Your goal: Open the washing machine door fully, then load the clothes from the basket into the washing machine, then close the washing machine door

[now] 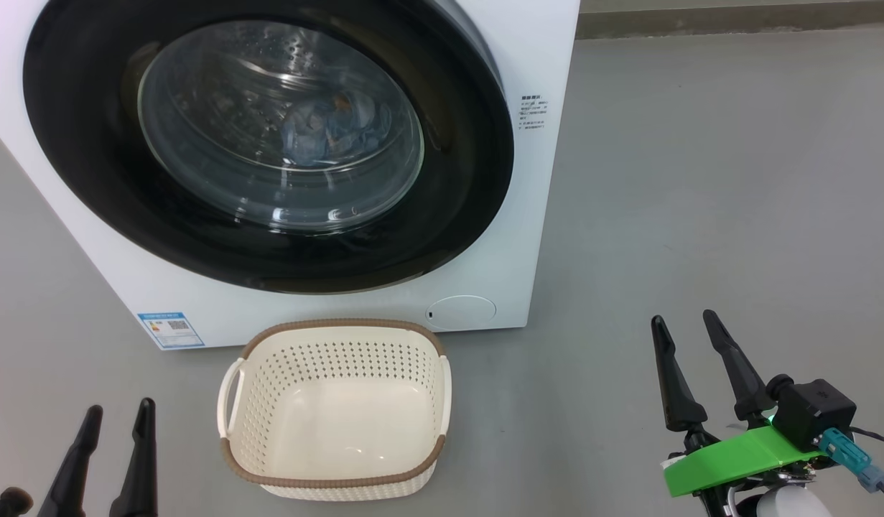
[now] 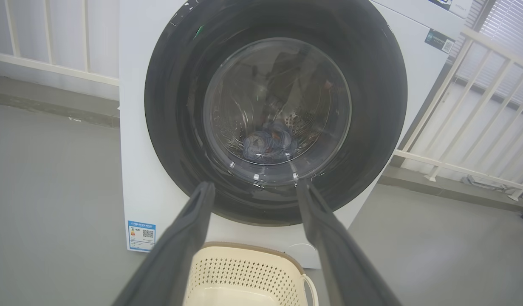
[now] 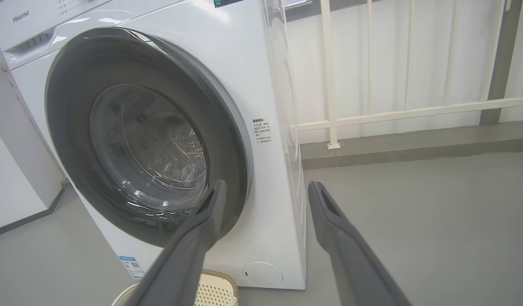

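The washing machine door (image 1: 90, 179) sits shut against the washing machine (image 1: 197, 301). The clothes (image 1: 327, 129) lie inside the drum, seen through the door glass (a blue bundle, low down). The basket (image 1: 442, 402) stands on the grey floor (image 1: 700, 179) just in front of the machine, its bare bottom showing. The left gripper (image 1: 120, 406) and right gripper (image 1: 683, 317) flank the basket, fingers spread, gripping nothing.

tapered dark fingers (image 1: 672, 380), green wrist bracket (image 1: 736, 457)
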